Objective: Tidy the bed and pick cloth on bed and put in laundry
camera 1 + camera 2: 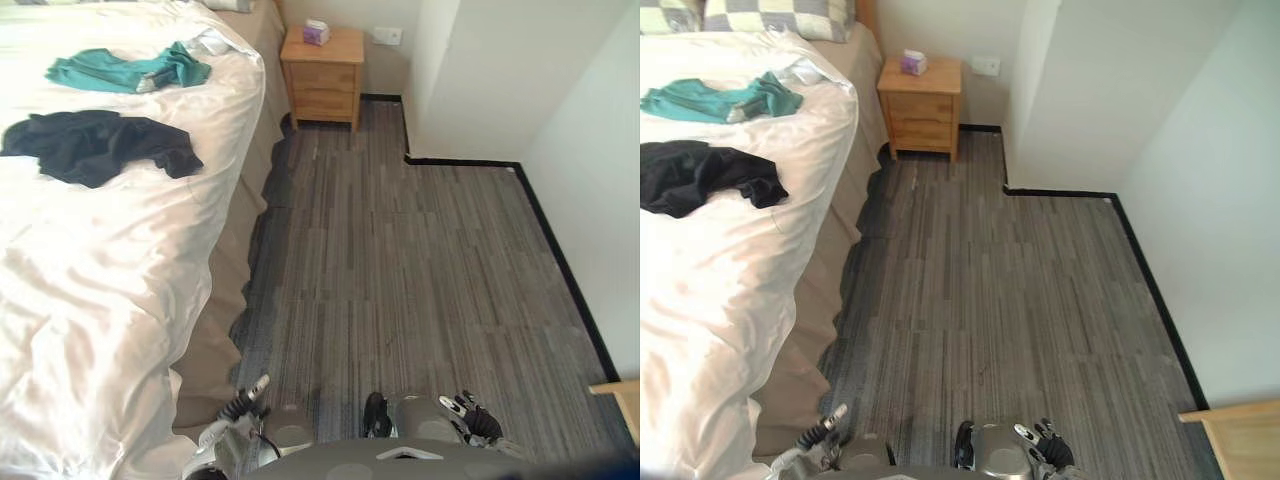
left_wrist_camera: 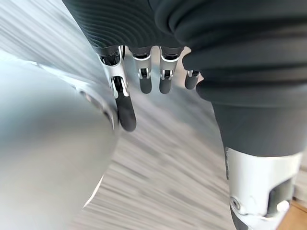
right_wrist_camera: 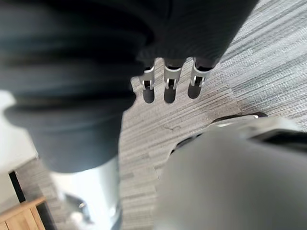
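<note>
My left hand (image 1: 245, 400) and right hand (image 1: 472, 418) hang loose and empty at bottom of frame. Black garment (image 1: 95, 145) and teal garment (image 1: 125, 70) lie upper left on the bed (image 1: 100, 300). Likely soft, light; I'd pinch a bunched fold.

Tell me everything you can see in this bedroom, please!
Bed: one, white, on the robot's left.
Teal cloth: one, on the bed, farther up.
Black cloth: one, on the bed, nearer.
Pillows: two partly seen, checked, bed's head.
Nightstand: one, light wood, beside the bed's head.
Small box: one, purple-white, on the nightstand.
Wall socket: one, white, on the wall behind the nightstand.
Floor: grey striped carpet.
Wooden corner: one, light wood, lower right.
Left hand: open, empty, low beside the bed.
Right hand: open, empty, low over the floor.
</note>
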### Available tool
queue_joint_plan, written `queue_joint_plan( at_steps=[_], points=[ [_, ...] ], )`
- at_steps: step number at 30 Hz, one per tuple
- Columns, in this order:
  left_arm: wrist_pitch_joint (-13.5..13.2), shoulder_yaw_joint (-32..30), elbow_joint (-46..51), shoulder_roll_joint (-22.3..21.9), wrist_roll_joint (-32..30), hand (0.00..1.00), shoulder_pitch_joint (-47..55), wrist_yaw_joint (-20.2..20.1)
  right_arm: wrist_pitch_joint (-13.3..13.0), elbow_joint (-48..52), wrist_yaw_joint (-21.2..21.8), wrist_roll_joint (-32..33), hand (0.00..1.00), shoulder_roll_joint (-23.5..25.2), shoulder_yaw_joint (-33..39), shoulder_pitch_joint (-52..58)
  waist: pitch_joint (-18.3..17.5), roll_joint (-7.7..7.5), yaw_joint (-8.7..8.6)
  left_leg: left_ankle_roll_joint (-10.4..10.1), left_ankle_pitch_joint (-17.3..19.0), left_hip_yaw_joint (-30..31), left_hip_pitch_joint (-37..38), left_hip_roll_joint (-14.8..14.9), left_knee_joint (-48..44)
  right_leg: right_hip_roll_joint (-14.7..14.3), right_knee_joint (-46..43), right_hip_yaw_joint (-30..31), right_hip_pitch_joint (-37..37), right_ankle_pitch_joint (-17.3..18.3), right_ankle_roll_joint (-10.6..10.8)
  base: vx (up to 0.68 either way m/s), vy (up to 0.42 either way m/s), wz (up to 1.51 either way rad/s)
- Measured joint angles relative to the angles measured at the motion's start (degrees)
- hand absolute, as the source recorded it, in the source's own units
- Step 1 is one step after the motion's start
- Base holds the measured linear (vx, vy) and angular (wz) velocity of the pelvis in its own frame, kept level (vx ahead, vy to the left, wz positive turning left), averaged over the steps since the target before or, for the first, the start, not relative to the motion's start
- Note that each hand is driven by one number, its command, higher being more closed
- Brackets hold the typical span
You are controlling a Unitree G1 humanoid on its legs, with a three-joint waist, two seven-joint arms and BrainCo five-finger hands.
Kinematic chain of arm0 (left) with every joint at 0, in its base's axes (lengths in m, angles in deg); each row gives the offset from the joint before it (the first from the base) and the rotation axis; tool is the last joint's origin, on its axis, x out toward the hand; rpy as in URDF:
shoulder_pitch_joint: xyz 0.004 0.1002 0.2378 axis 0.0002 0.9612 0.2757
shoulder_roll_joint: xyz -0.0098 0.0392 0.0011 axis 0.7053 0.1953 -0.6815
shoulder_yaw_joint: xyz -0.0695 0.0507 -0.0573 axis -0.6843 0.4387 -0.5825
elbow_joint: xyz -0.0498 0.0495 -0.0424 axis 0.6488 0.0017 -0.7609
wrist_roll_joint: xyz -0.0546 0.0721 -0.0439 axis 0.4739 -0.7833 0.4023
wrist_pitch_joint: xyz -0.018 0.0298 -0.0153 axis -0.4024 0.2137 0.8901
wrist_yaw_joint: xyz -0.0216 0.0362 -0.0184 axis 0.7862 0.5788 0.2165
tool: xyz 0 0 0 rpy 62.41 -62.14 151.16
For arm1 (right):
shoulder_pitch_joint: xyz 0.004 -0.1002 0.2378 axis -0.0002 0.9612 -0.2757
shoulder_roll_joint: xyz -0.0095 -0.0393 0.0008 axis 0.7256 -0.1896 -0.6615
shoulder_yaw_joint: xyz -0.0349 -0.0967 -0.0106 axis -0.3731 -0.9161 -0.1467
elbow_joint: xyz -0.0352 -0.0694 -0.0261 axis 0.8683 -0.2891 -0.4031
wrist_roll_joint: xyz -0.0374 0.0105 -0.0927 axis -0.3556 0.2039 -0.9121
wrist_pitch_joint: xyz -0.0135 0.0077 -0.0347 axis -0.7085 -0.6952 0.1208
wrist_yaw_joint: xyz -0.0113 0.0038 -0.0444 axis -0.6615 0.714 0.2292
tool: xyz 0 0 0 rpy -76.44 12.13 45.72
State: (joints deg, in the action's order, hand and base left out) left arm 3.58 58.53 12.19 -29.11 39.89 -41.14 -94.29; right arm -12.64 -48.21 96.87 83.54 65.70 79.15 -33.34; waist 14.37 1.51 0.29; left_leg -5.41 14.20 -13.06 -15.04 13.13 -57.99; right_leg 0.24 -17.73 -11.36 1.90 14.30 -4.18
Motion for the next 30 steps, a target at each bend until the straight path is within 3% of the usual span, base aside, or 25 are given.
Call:
queue_joint_plan(
  at_steps=[3,5,7,8,10,11,12,13,14,15,16,18,19,21,22,23,24,25,26,27,28,29,30],
  points=[
    [-0.2,-0.1,0.0,-0.5,0.0,0.0,0.0,-0.8,0.5,-0.5,0.1,-0.1,0.0,0.0,1.1,-0.6,0.8,0.56,-0.05,0.2,-0.8,-4.1,0.2,-1.5,20.4,-0.1,3.8,1.8,-4.4,-1.1,1.4,0.36,-0.019,-0.37],
    [-0.2,0.3,-0.1,0.1,0.0,0.0,0.0,-0.9,0.4,-2.0,0.6,-0.2,0.0,0.0,1.3,-0.9,0.9,0.52,0.06,0.0,-7.1,-4.5,0.4,-2.3,39.3,-0.9,6.2,2.6,-7.7,-0.5,2.5,0.29,0.01,-0.19],
    [-0.1,1.3,-0.5,0.6,0.1,0.0,-0.4,-1.0,-0.1,-3.3,1.1,-0.3,0.0,-0.4,1.3,-1.4,0.9,0.96,0.26,-0.5,-10.9,-4.3,0.4,-2.1,47.9,-1.9,7.3,3.8,-9.9,1.3,3.3,0.46,0.1,-0.33],
    [0.0,1.8,-1.1,1.2,1.2,0.0,-0.8,-1.2,-0.1,-3.4,1.1,-1.3,0.0,-0.4,1.2,-1.6,0.8,0.58,0.74,1.1,-15.3,-3.4,0.2,-2.1,47.3,-1.6,7.0,5.1,-11.2,3.6,3.4,0.55,0.151,-0.5],
    [0.1,2.9,-1.3,2.7,1.8,0.0,-0.9,-1.1,-0.1,-3.4,1.1,-2.3,0.0,0.3,1.1,-2.6,0.0,-1.61,0.71,4.8,-17.8,-3.5,-1.1,-4.2,42.5,1.3,4.9,6.4,-10.9,7.1,4.8,0.51,0.167,-0.39],
    [0.3,3.6,-1.3,3.4,1.8,0.0,-0.9,-1.1,-0.1,-3.5,1.1,-2.3,0.0,0.7,1.1,-2.7,-0.7,-2.52,0.62,6.1,-17.4,-3.8,-2.0,-5.5,40.3,2.8,3.9,6.5,-10.6,8.5,6.0,0.79,0.204,-0.19],
    [0.9,5.7,-1.9,4.8,1.7,0.0,-1.5,-1.0,0.0,-5.0,1.2,-2.4,0.0,1.8,1.3,-3.0,-1.8,-4.88,0.58,7.8,-12.0,-4.8,-1.7,-8.9,37.7,7.1,-6.1,6.7,-7.8,9.6,9.1,0.67,0.154,0.0],
    [1.2,6.0,-3.0,5.0,1.7,0.0,-2.3,-0.9,0.0,-5.4,1.2,-2.4,0.0,2.0,1.3,-3.6,-1.7,-5.16,0.22,8.6,-10.7,-4.7,-1.6,-9.9,36.7,8.8,-14.1,6.6,-4.4,8.9,10.5,0.69,0.147,0.18],
    [1.5,6.7,-3.9,5.3,1.8,0.0,-2.6,-0.9,0.1,-6.0,1.2,-2.4,0.0,2.4,1.3,-4.6,-1.6,-5.51,-0.24,9.8,-8.5,-4.4,-0.1,-11.3,36.0,11.1,-25.5,6.1,0.3,4.3,11.6,0.53,0.122,0.45],
    [1.6,7.9,-4.7,5.8,1.8,0.0,-2.5,-0.7,-0.5,-6.1,0.9,-2.3,0.0,2.3,1.4,-5.0,-0.5,-5.76,-0.67,10.2,-5.9,-3.7,4.5,-12.7,36.2,13.3,-36.7,5.4,3.0,-3.3,10.1,0.54,0.106,0.52],
    [1.7,9.2,-5.4,6.0,1.9,0.0,-2.4,-0.4,-0.6,-6.2,0.4,-2.3,0.0,1.8,1.4,-5.2,0.0,-5.56,-0.98,10.2,-4.1,-2.9,8.1,-12.9,36.2,13.9,-40.2,4.5,3.3,-1.7,9.8,0.79,0.082,0.51],
    [2.6,12.5,-6.7,6.1,2.2,0.0,-2.3,0.5,-0.7,-6.1,-0.1,-2.3,0.0,1.2,0.6,-5.6,0.8,-4.14,-0.95,9.6,-2.0,-1.2,15.4,-12.4,39.4,13.1,-38.3,0.4,5.0,3.0,8.4,0.7,-0.001,0.4],
    [2.9,13.6,-7.5,5.8,2.3,0.0,-2.3,0.5,-0.8,-5.3,0.1,-2.1,0.0,1.0,0.4,-5.6,1.0,-2.9,-1.04,9.2,-1.6,0.3,19.4,-11.0,42.7,11.2,-31.8,-3.3,7.2,4.4,7.3,0.59,-0.065,0.56],
    [3.6,14.3,-7.6,5.4,2.3,0.0,-2.3,0.4,-1.4,-4.0,0.1,-2.1,0.0,0.7,0.3,-5.8,1.4,-1.78,-1.49,8.8,-1.7,2.5,23.1,-8.7,46.6,8.0,-16.3,-6.9,11.3,2.7,7.2,0.58,-0.098,0.67],
    [3.7,14.4,-7.6,5.3,2.3,0.0,-2.5,0.4,-1.5,-3.9,0.0,-2.1,0.0,0.6,0.3,-5.8,1.6,-1.91,-1.78,8.5,-1.6,3.8,24.5,-7.8,48.4,6.7,-3.1,-6.7,13.8,-2.9,7.7,0.58,-0.187,0.84],
    [3.6,14.1,-7.6,5.5,2.3,0.0,-2.5,0.3,-1.7,-4.3,0.0,-2.2,0.0,0.8,0.4,-5.8,1.9,-3.22,-2.25,7.8,-1.3,4.6,25.5,-8.2,49.1,7.2,6.3,-4.5,16.7,-8.0,9.0,0.58,-0.224,0.85],
    [3.7,13.9,-7.6,5.7,2.3,0.0,-2.5,0.3,-1.7,-4.5,0.0,-2.2,0.0,0.9,0.4,-5.7,2.1,-3.82,-2.34,6.6,-0.8,4.7,26.4,-8.5,49.1,8.0,8.0,-2.9,17.8,-9.4,10.0,0.72,-0.368,0.92],
    [3.6,13.2,-7.6,5.8,2.3,0.0,-2.3,0.4,-2.0,-4.6,-0.1,-2.2,0.0,1.5,0.8,-4.7,2.4,-4.75,-2.4,2.1,1.8,5.6,29.6,-8.5,48.7,8.3,9.9,0.1,17.7,-11.2,10.2,0.63,-0.347,0.95],
    [3.6,11.7,-7.7,5.4,2.3,0.0,-1.4,0.6,-2.3,-4.6,-0.1,-2.3,0.0,2.1,1.1,-4.1,2.7,-4.16,-2.68,0.1,4.5,7.1,33.0,-7.2,47.4,7.7,7.2,1.6,16.2,-19.0,7.2,0.81,-0.456,0.96],
    [3.6,11.5,-7.9,5.2,2.3,0.0,-1.4,0.6,-2.5,-4.5,0.0,-2.2,0.0,1.6,1.1,-4.2,2.8,-3.22,-2.89,-0.5,4.8,7.5,33.8,-5.8,46.0,7.4,4.8,1.3,15.8,-20.7,5.4,0.67,-0.411,0.66],
    [3.5,10.9,-8.2,3.4,2.5,0.0,-1.4,0.5,-2.6,-4.5,-0.2,-2.2,0.0,0.3,0.9,-4.3,2.3,-1.28,-2.59,0.2,4.2,7.8,33.3,-3.3,41.6,5.8,-0.4,0.6,16.1,-16.7,4.4,0.74,-0.514,0.29],
    [3.4,10.8,-7.5,2.8,2.4,0.0,-1.3,0.5,-2.5,-4.4,-0.9,-2.2,0.0,-0.3,0.8,-4.5,1.7,-0.37,-1.92,0.0,2.0,9.0,30.3,-1.5,34.2,5.1,-4.5,-0.6,16.5,-12.4,3.7,0.55,-0.434,0.18],
    [3.2,10.8,-7.5,3.0,2.2,0.0,-1.2,0.7,-2.3,-4.4,-1.2,-2.1,0.0,-0.4,0.8,-4.6,1.5,0.08,-1.97,0.1,0.5,9.8,28.6,-0.5,30.1,4.7,-5.9,-1.2,16.1,-10.6,3.4,0.52,-0.422,0.21]
  ],
)
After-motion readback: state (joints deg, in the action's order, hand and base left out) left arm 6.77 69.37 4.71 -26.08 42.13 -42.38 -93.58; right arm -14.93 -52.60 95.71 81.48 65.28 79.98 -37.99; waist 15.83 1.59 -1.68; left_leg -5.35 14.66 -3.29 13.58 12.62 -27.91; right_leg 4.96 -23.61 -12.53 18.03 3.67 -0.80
